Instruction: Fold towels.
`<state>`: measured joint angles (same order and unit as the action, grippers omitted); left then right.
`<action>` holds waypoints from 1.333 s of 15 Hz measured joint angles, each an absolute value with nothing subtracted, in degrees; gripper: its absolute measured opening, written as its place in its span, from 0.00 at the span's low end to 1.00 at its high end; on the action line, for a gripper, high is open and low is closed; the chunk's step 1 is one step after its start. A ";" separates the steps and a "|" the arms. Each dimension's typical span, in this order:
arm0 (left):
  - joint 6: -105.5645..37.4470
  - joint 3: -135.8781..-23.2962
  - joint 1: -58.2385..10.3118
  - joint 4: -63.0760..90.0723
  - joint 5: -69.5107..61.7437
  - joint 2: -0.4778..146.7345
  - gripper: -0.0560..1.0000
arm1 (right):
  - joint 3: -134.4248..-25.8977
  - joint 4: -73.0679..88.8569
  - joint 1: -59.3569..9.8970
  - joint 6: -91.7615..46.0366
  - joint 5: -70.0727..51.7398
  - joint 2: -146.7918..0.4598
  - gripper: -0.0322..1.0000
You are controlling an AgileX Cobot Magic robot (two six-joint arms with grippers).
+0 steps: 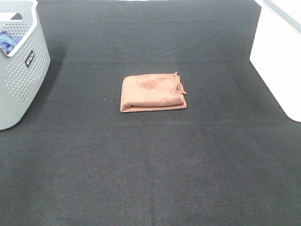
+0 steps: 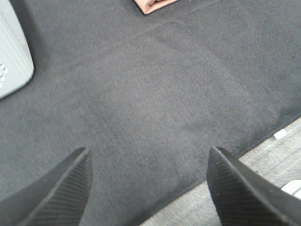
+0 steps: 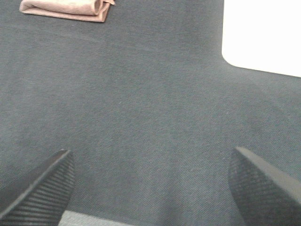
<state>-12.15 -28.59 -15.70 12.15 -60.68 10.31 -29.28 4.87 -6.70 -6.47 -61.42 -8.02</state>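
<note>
Towel (image 1: pixel 152 92): reddish-brown cloth, lies folded into a compact rectangle near the centre of the black mat (image 1: pixel 150 169). Layers are stacked; lower layer shows as a thin strip along the near edge. One corner on the right side sticks out a bit, not aligned w/ the rest.
Towel in wrist views: only a part is seen at the frame edge in both, left wrist (image 2: pixel 153 5) and right wrist (image 3: pixel 66 9). It is well apart from both grippers.
Left gripper (image 2: pixel 148 188): jaws partly open, nothing between them. It hangs above bare mat, near the mat's edge, where a lighter grey surface (image 2: pixel 263 160) begins.
Right gripper (image 3: pixel 150 188): jaws spread wide, holding nothing, above bare mat.
Arms in high view: neither arm nor gripper is seen there.
Basket (image 1: pixel 21 70): grey perforated plastic, stands at the far left of the mat, well apart from the towel. It has a small dark label on the side. Its corner is also seen in the left wrist view (image 2: pixel 11 52).
Blue cloth (image 1: pixel 8 41): inside the basket, only a small part is visible.
White block (image 1: pixel 280 56): large white object at the far right, on the mat's side. In the right wrist view (image 3: pixel 263 35) it is overexposed, no details.
</note>
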 joint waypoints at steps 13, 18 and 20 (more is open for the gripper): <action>-12.49 -28.53 -15.70 11.40 -60.62 10.31 0.68 | -29.28 4.81 -6.70 -6.47 -61.31 -8.02 0.84; -12.55 -28.53 -10.37 11.40 -60.62 6.30 0.68 | -29.28 4.81 -6.30 -6.47 -61.25 -6.99 0.84; -12.55 -28.53 -6.47 11.40 -60.50 2.58 0.68 | -29.28 4.81 -3.95 -6.47 -61.19 -4.47 0.84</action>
<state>-12.55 -28.53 -6.47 11.40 -60.50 2.58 -29.28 4.81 -3.95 -6.47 -61.19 -4.47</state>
